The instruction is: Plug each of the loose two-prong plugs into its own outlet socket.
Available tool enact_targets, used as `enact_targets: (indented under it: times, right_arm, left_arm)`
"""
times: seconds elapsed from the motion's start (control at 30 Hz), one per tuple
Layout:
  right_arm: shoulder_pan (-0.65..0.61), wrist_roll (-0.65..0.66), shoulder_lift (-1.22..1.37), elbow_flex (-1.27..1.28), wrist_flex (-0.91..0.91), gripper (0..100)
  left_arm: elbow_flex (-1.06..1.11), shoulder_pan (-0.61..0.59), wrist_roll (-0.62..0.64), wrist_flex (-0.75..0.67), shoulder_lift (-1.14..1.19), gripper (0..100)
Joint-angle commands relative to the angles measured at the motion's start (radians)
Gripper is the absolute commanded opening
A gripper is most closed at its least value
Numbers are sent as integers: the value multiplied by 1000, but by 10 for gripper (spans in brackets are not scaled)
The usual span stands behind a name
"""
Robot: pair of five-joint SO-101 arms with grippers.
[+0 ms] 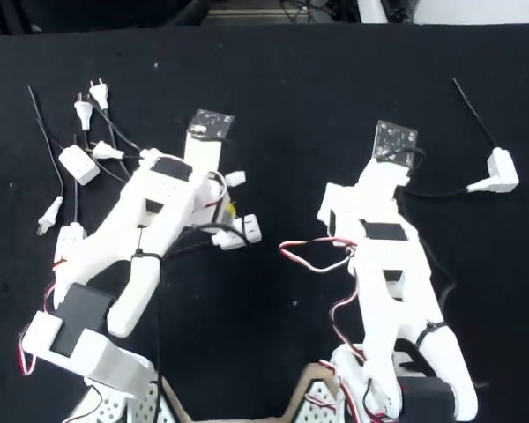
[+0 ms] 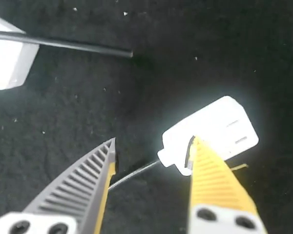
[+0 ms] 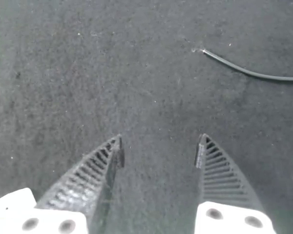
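Note:
A white outlet socket (image 2: 219,126) with two slots lies on the black cloth, its thin cable (image 2: 136,173) running off between my fingers. My left gripper (image 2: 151,146) is open just above it, and the yellow fingertip (image 2: 200,156) overlaps the socket's near edge. From above, this socket (image 1: 244,229) sits beside the left arm's front end. Several loose white two-prong plugs (image 1: 83,111) with black leads lie at the far left, one (image 1: 49,214) nearer the front. My right gripper (image 3: 158,146) is open over bare cloth, holding nothing.
A white block (image 2: 7,61) with a black lead (image 2: 63,44) across it lies beyond the socket. A white box (image 1: 78,164) sits among the left plugs. A white plug joined to an outlet socket, each with a black lead, lies far right. A cable end (image 3: 200,50) lies ahead of the right gripper.

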Motion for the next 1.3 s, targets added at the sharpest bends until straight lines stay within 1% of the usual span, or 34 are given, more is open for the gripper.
enact_targets:
  times: [0.0,0.1,0.23,0.33,0.47,0.63,0.7,0.8,0.93,1.13,1.27]
  right_arm:
    - [6,-8,-44,-39,2,222]
    - [6,-8,-44,-39,2,222]
    - [5,-8,-44,-39,2,222]
    - [5,-8,-42,-39,2,222]
    - [5,-8,-41,-41,2,222]
    - [3,-8,-39,-41,2,222]
    - [3,-8,-39,-41,2,222]
    - [-3,-8,-38,-41,2,222]
    - [-37,-6,-38,-33,2,222]
    - [-41,-6,-38,-31,2,222]
    - [-41,-6,-38,-31,2,222]
  left_arm:
    - [-104,-56,9,157,-83,242]
    - [-188,-171,-15,275,-129,243]
    - [-234,-360,-160,336,-132,242]
    - [-245,-516,-272,333,-115,242]
    - [-268,-687,-404,295,-83,242]
    - [-271,-823,-559,163,-5,242]
    - [-286,-854,-582,112,48,243]
    - [-357,-866,-588,121,144,244]
    - [-518,-869,-591,210,275,244]
    - [-765,-871,-720,385,453,242]
    - [-881,-871,-724,399,568,242]
